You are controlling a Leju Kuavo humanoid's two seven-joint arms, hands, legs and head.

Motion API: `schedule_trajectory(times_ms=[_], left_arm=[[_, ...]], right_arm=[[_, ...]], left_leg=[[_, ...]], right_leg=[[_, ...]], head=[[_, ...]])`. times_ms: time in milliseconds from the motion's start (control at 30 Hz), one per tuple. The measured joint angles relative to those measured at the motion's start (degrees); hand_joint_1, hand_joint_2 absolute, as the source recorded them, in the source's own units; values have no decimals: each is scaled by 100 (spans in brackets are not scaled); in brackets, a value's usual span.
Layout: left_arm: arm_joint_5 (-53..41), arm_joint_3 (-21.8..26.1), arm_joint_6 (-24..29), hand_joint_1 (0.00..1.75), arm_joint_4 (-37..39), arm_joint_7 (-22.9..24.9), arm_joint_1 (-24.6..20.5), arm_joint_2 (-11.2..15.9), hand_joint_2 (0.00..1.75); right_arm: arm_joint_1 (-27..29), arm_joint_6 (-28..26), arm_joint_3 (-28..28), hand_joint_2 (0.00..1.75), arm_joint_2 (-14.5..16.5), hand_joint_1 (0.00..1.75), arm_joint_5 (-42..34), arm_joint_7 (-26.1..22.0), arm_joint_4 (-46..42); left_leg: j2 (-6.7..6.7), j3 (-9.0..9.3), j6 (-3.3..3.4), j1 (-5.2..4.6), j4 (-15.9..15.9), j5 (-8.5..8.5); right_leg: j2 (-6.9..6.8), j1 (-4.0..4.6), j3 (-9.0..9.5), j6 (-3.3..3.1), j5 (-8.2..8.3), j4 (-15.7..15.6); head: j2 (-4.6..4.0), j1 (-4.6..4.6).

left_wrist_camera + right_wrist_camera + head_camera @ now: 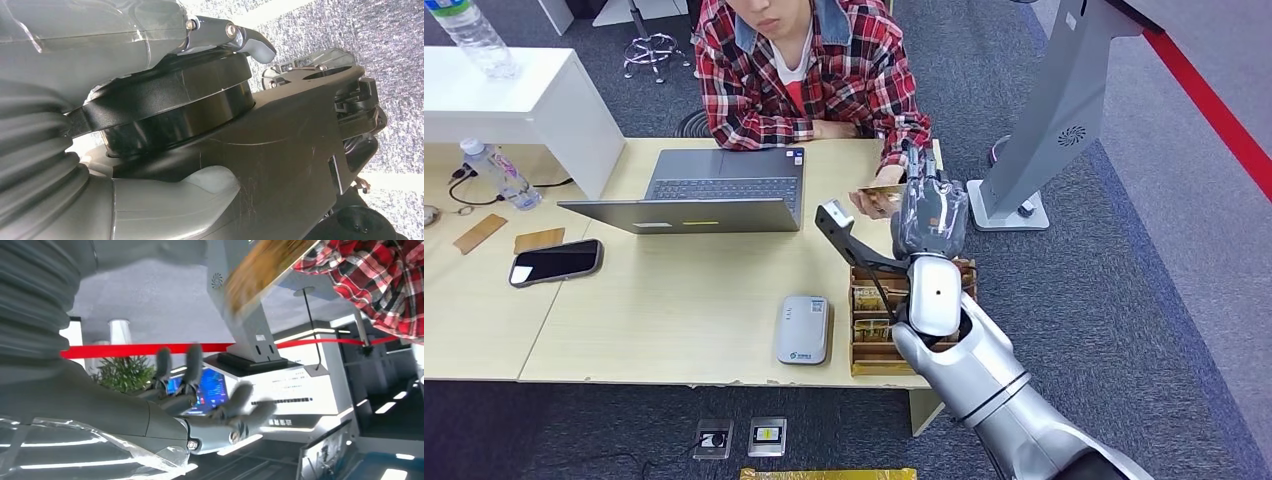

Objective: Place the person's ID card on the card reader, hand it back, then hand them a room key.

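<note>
Gold-toned, the ID card (881, 190) sits pinched in the person's hand (876, 201) just beside the right hand (931, 215), whose spread, empty fingers (235, 402) (nothing gripped yet) should slide under the offered edge before closing squarely.

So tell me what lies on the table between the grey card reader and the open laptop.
Nothing: in the head view, the stretch of light wooden table between the grey rounded card reader and the open grey laptop is bare.
</note>
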Motion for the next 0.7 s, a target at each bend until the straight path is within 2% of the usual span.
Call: schedule_trajectory(times_ms=[300, 533, 667, 700], left_arm=[[0, 7, 20, 0, 2, 10, 3, 0, 175], [0, 30, 68, 0, 2, 34, 14, 0, 175], [0, 35, 79, 0, 2, 37, 17, 0, 175], [0, 36, 82, 0, 2, 37, 17, 0, 175]], right_arm=[[670, -149, -159, 175, -65, 0, -125, -182, -511], [1279, 416, -179, 175, -197, 3, -23, -161, -1364], [1490, 633, -177, 175, -332, 175, 111, -93, -1847], [1537, 696, -177, 175, -373, 175, 169, -63, -1967]], left_leg=[[0, 0, 0, 0, 0, -1], [1, 1, 0, 0, 0, -1], [1, 1, 0, 0, 0, -1], [1, 1, 0, 0, 0, -1]], right_leg=[[0, 0, -1, 0, 0, 0], [0, 0, -1, 0, 0, -1], [0, 0, 0, 0, 0, -1], [0, 0, 0, 0, 0, -1]], head=[[0, 0], [0, -1], [0, 1], [0, 1]])
